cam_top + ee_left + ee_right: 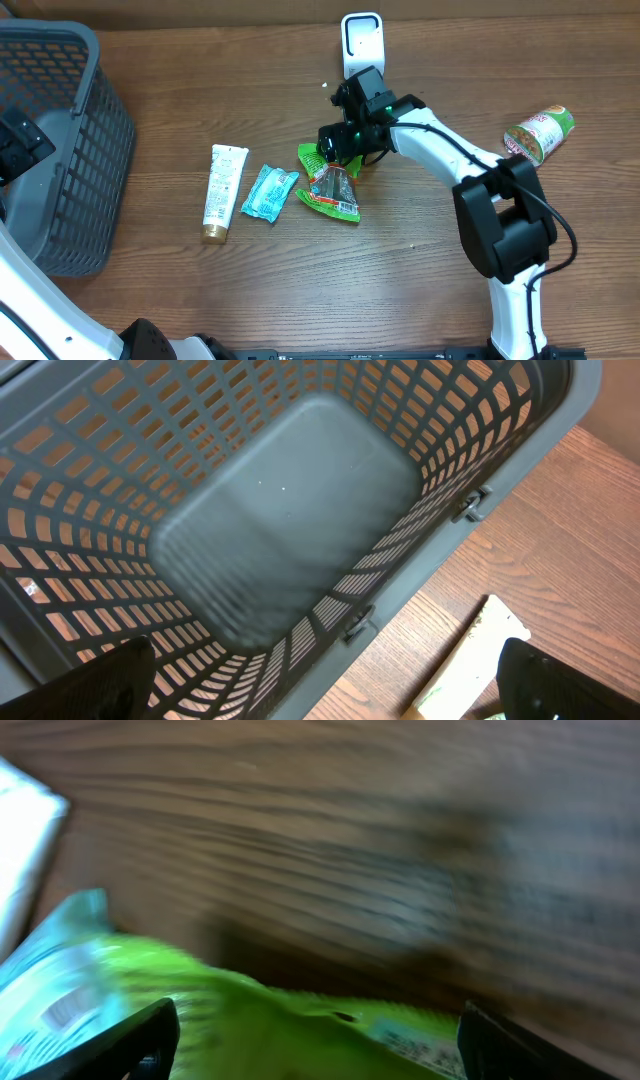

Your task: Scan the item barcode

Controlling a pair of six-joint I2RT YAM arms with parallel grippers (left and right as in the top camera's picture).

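Blurred right wrist view, yet we see the right gripper (322, 1046) with jaws spread astride the green packet (250, 1020) at the table's (300, 290) middle, contact unclear, while our left gripper (330, 685) hangs wide-open over the basket (470, 510).

We've got our right arm (440, 150) reaching forward, right gripper (315, 1045) angled down, fingers spread. Our left gripper (330, 685) hovers, spread wide too.
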